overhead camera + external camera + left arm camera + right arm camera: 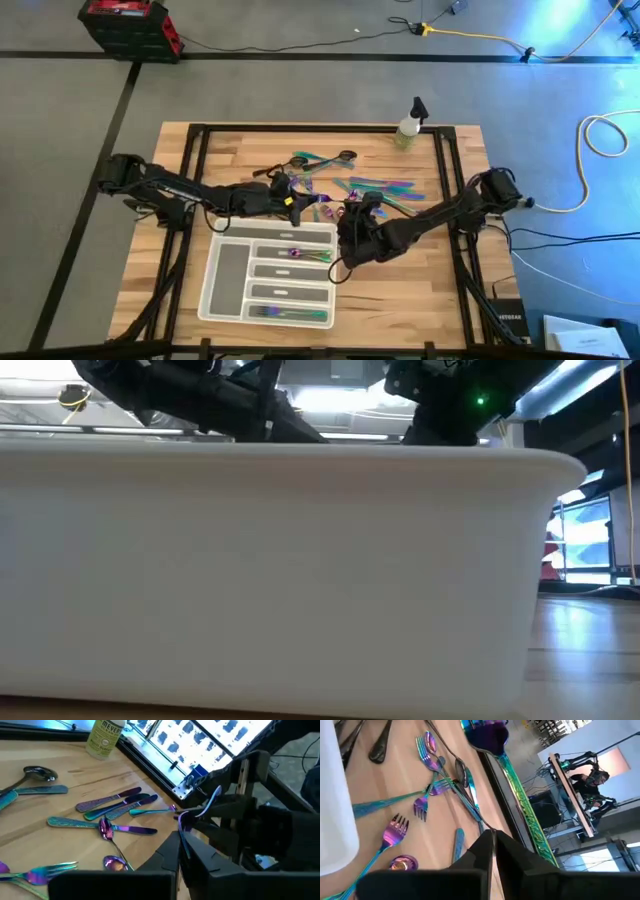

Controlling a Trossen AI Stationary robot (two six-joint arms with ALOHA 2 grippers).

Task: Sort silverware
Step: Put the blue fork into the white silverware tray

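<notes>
Left gripper point(352, 222), at frame centre just above the tray point(225, 275), pinches an iridescent fork point(492, 737) by its tine end. Loose silverware point(375, 187) lies scattered upper centre. Thin grip risks the fork slipping outside its compartment.

Landmark: tray point(225, 290).

Left arm: reaches from table's left edge toward centre, low and near-horizontal. Left gripper point(300, 203) just beyond tray's far rim, near its far right corner. In left wrist view, 2 fingers point(200, 857) pressed together, tine end of fork clamped.

Right arm: comes from table's right edge, elbow bent, forearm angled toward tray. Right gripper point(352, 222) just beside tray's right rim, close to left gripper. In right wrist view, 2 fingers point(492, 847) closed beside handle of fork point(502, 765), tines pointing away from wrist.
</notes>
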